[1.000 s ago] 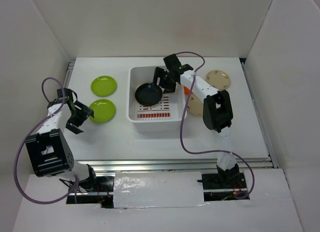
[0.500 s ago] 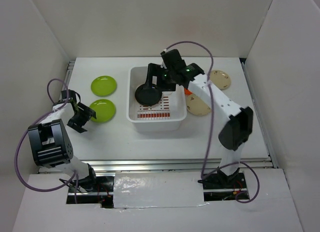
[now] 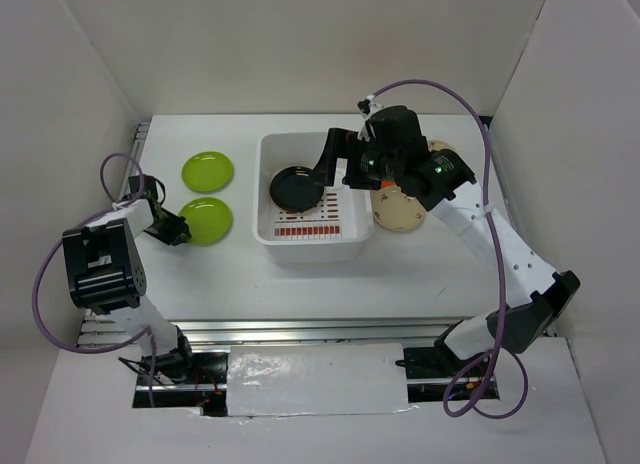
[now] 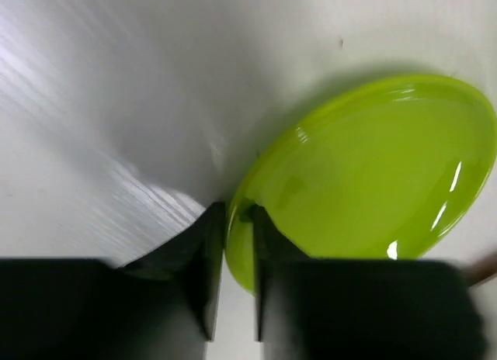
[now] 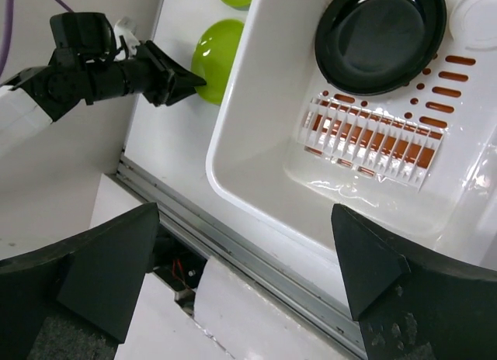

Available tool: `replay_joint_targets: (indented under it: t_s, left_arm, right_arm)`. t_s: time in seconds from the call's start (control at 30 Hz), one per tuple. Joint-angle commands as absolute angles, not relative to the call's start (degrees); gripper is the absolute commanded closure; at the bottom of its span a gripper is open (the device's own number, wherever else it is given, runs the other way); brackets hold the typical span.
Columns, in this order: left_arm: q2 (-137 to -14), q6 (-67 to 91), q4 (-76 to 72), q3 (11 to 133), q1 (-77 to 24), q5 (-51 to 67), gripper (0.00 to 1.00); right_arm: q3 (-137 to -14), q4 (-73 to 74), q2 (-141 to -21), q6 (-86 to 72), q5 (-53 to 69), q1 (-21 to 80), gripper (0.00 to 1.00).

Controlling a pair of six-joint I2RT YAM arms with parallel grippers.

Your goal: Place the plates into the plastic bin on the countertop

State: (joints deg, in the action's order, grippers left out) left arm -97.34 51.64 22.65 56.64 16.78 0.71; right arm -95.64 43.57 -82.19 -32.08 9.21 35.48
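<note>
The left end effector (image 4: 237, 228) is clenched on the rim of a lime green plate (image 4: 365, 181), which sits on the white bench (image 3: 420, 274) just left of the plastic bin (image 3: 310, 240). The right end effector (image 3: 337, 166) hangs above the bin, fingers spread wide and holding nothing. A glossy black plate (image 5: 380, 34) lies flat in the bin's left half. A second lime green plate (image 3: 207, 170) rests on the bench just beyond the first.

Left gripper (image 4: 235, 220) pinching plate (image 4: 365, 181) rim; right gripper (image 5: 242, 220) spread wide.
</note>
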Motion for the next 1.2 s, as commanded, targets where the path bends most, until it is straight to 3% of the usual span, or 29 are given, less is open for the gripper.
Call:
replay_joint_targets:
  t_s: [0.0,0.03,0.07,0.33,0.53,0.63,0.87,1.03,1.07,1.1,1.17]
  left_arm:
    - [-99.67,51.94,23.72,56.86,15.38,0.44,0.77]
    - [-99.58,51.94,24.51,57.13,15.21,0.35,0.98]
    - [-98.88,51.94,25.74,57.48,14.94,0.35,1.0]
    - [-77.37,50.1,37.52,58.71,13.1,-4.84,1.0]
    - [-59.61,46.75,30.68,64.5,11.69,16.55,1.0]
    - [-60.02,50.09,27.69,67.32,8.27,23.87,1.0]
    - [-64.69,52.03,27.7,73.65,0.44,28.38,1.0]
    - [-66.62,51.95,29.43,77.59,-2.63,28.48,1.0]
    - [-66.97,51.6,30.23,78.22,-2.9,28.04,1.0]
    - [-67.76,50.81,31.19,78.92,-2.9,27.52,1.0]
    - [-68.29,50.36,32.78,80.15,-2.99,26.2,1.0]
  right_arm:
    - [-95.62,42.98,-79.54,-31.9,9.14,35.6,0.0]
    - [-95.89,42.98,-79.37,-32.25,9.49,35.6,0.0]
    - [-96.06,42.98,-79.1,-32.26,9.75,35.6,0.0]
    - [-98.08,40.61,-81.2,-28.83,18.79,36.29,0.0]
    - [-103.18,38.24,-87.43,-27.69,19.78,39.02,0.0]
    - [-107.3,36.74,-91.82,-26.72,19.51,39.11,0.0]
    - [-121.36,40.07,-103.52,-24.35,17.4,38.32,0.04]
    - [-119.81,38.6,-104.33,-25.4,17.14,37.88,0.45]
    - [-117.1,37.89,-103.46,-25.66,17.05,37.88,0.54]
    - [-115.94,37.18,-102.14,-25.93,16.44,37.88,0.75]
    - [-114.18,36.39,-100.82,-26.19,14.95,37.88,0.88]
